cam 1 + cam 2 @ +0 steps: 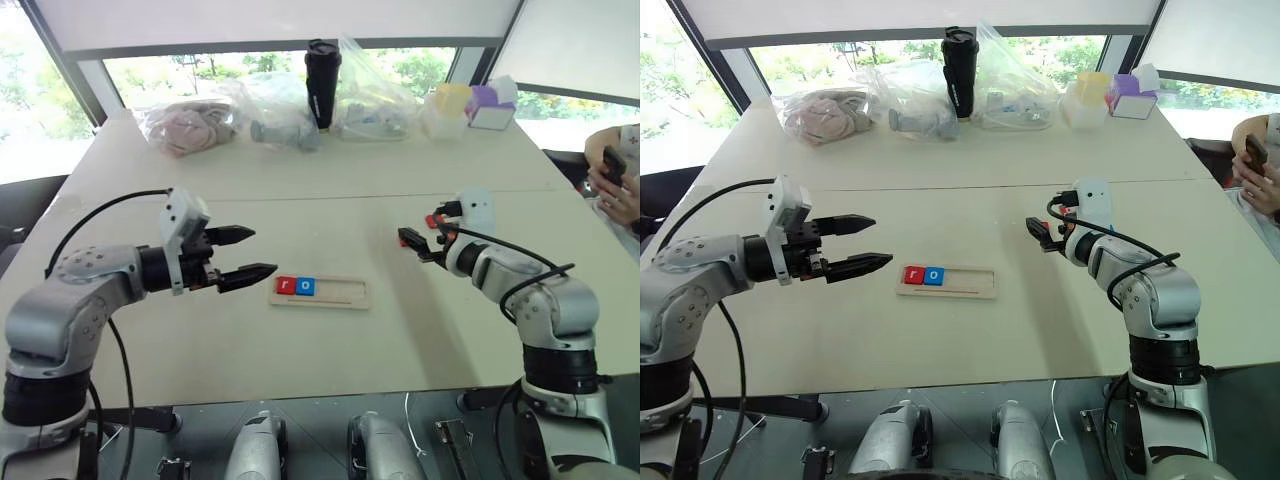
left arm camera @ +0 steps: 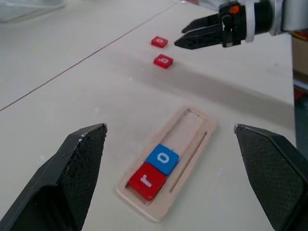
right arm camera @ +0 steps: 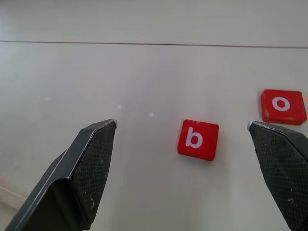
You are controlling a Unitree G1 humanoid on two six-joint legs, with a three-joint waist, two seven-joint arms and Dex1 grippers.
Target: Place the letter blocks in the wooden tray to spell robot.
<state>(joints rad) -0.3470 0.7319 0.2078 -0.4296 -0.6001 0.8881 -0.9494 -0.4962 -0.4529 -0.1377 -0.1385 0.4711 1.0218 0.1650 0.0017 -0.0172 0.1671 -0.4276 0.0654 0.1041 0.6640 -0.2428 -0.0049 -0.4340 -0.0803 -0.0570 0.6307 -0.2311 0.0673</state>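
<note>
The wooden tray (image 1: 338, 292) lies at the table's middle. A red "r" block (image 1: 286, 286) and a blue "o" block (image 1: 306, 287) sit side by side at its left end; the rest of its groove is bare. Further right, a red "b" block (image 3: 198, 139) and a red "o" block (image 3: 283, 106) lie flat on the table. My right gripper (image 3: 182, 124) hovers open just in front of them, with the "b" between its fingers' lines. My left gripper (image 1: 264, 251) hangs open above the table left of the tray, holding nothing.
Along the far edge stand plastic bags (image 1: 190, 122), a black tumbler (image 1: 322, 82) and small coloured boxes (image 1: 470, 106). A person's hand with a phone (image 1: 612, 172) shows at the right edge. A seam (image 1: 330, 195) crosses the table behind the tray.
</note>
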